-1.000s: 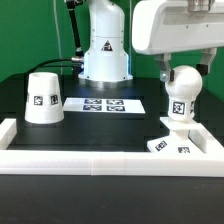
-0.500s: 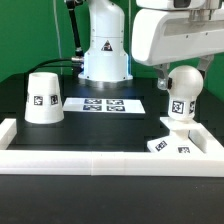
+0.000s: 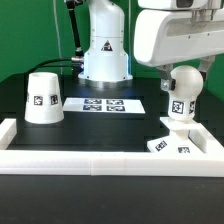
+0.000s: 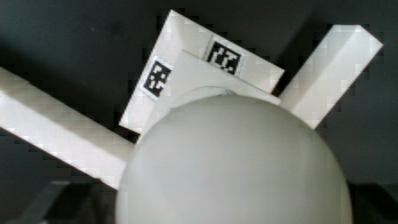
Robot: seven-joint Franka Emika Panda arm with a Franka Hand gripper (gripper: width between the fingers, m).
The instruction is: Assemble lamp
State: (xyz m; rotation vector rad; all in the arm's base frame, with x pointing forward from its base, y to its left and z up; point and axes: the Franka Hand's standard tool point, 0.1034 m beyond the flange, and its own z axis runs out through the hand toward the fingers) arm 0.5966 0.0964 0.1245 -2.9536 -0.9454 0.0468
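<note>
Bulb stage of the assembly, as far as can be judged. On the exterior view's right, the bulb [image 3: 180, 98] upright, neck down on the low base [image 3: 172, 143] and touching it. Base close to a corner of the white fence [image 3: 100, 162] around the black table [image 3: 100, 125]. Not possible to tell whether the neck is fully seated or only resting on top.

Directly above the bulb, the gripper [image 3: 184, 72], reaching down on both sides of the round top. Cannot tell whether clamped on the bulb or only close around it. In the exterior view any contact or gap is too small and partly hidden. In the wrist view, almost nothing except the white dome [image 4: 222, 160], with the tagged base [image 4: 199, 65] behind it and two bars of the fence [image 4: 338, 75].

The shade [image 3: 40, 97] well apart, on the exterior view's left, wide end down, with the marker board near it. Between shade and base, the marker board [image 3: 105, 103] flat on the table.

Next move, most probably: grip the bulb, finish seating it, then release and rise straight up. Calls for a vertical neck, gentle pressure and no side push, because of the light base near the fence. After that, a trip across the table for the shade, clear of the standing bulb.
</note>
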